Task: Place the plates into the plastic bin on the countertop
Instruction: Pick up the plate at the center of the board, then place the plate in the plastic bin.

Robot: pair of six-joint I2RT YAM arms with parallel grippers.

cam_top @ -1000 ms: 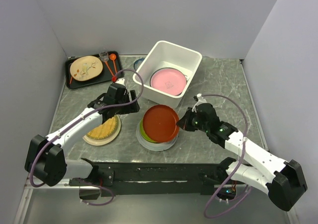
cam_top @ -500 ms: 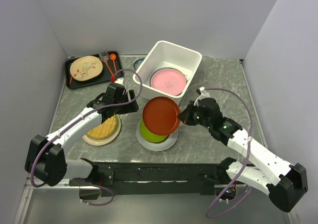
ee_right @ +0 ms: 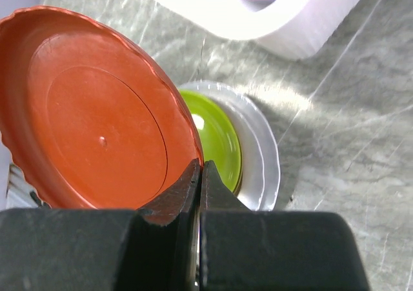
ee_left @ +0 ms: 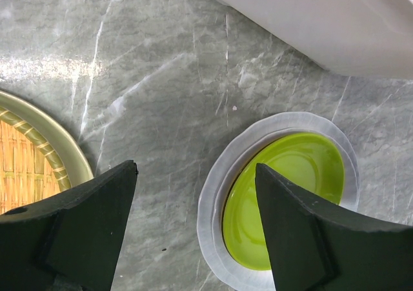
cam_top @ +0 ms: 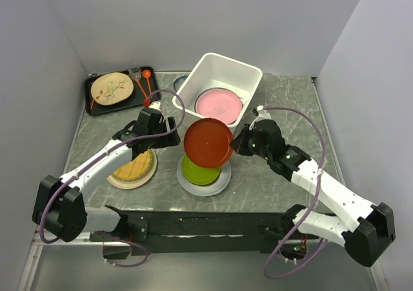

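Right end effector (ee_right: 199,170) pinched tight on rim of red plate (cam_top: 208,142). Plate held up off bench (cam_top: 284,104), tilted, just at near side of bin (cam_top: 250,78). Left end effector (ee_left: 195,170) wide open, holding nothing, near bin's front-left wall. Under red plate, green plate (cam_top: 195,172) sits on white plate (cam_top: 221,182), near bin. Inside bin, pink plate (cam_top: 218,104). Well left of bin, yellow plate (cam_top: 132,169) on bench.

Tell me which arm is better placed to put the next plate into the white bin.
Right. The right end effector is shut on the red plate, held tilted in the air near the plastic bin. The left end effector is open and empty over the countertop.
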